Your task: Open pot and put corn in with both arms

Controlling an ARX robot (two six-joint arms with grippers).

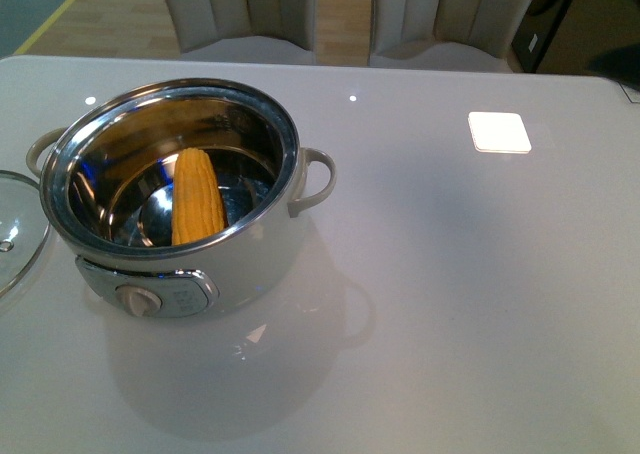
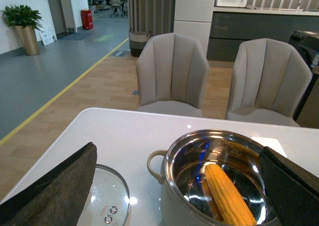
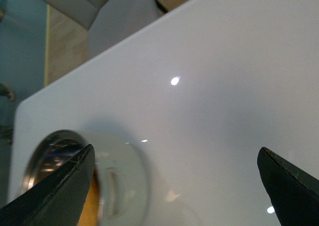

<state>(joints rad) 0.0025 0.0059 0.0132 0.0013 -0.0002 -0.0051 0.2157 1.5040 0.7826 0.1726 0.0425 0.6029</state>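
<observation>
A: Pot [image 1: 185,209] location?

B: Left part of the white table [image 1: 450,274], dial panel facing the camera. No lid on it. Steel bowl inside is shiny, loop handle on each side.

A: Corn [image 1: 197,196]?

B: Inside the pot, lying on the bowl's bottom, tapered end pointing away from the camera, near end against the front wall. Left wrist view shows the same cob [image 2: 228,196] down in the bowl.

A: Lid?

B: Glass lid [image 1: 15,236] flat on the table just beside the pot, on its left, mostly cut off by the frame edge. Left wrist view has it [image 2: 102,198] next to the pot [image 2: 199,186] too; touching or not, cannot tell.

A: Arms?

B: Only the right one shows in the front view. Left gripper [image 2: 179,196]: fingers spread wide, nothing between them, above the pot and lid. Right gripper [image 3: 179,186]: fingers also wide apart, holding nothing, over bare table with the pot [image 3: 84,181] at one finger's side.

A: Anything else?

B: Two grey chairs [image 2: 172,74] behind the table's far edge. Bright square reflection [image 1: 499,131] on the tabletop, right of the pot, well apart from it.
</observation>
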